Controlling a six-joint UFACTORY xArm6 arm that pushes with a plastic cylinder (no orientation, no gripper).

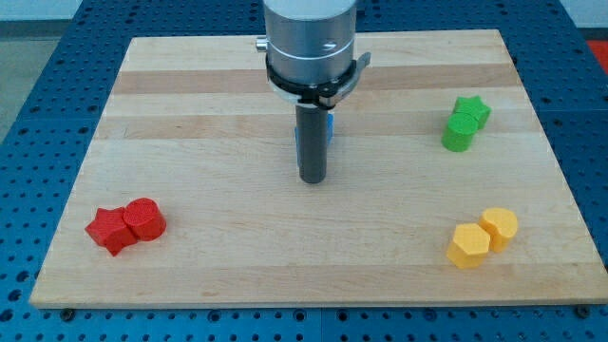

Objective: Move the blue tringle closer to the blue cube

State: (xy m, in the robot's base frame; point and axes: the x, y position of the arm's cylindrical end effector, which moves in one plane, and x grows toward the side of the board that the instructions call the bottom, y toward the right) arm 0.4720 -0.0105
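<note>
My tip [313, 179] rests on the pale wooden board [190, 114]; a blue block [330, 124], probably the cube, peeks out at its one o'clock, mostly hidden. No jaws exist, nothing held.

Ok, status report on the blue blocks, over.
Tip down at board centre. Blue block mostly hidden behind rod, shape unclear. Second blue block partly visible. Nothing else near.

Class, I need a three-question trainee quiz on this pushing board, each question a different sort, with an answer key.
1. True or false: my tip touches the red blocks.
2. Which pair sits at the view's bottom right? A green B yellow C red
3. Fill in: the blue showing behind the rod is mostly ____.

Key: 1 false, it stands apart near the board's middle. 2 B, the yellow blocks. 3 hidden; green blocks are upper right.
</note>
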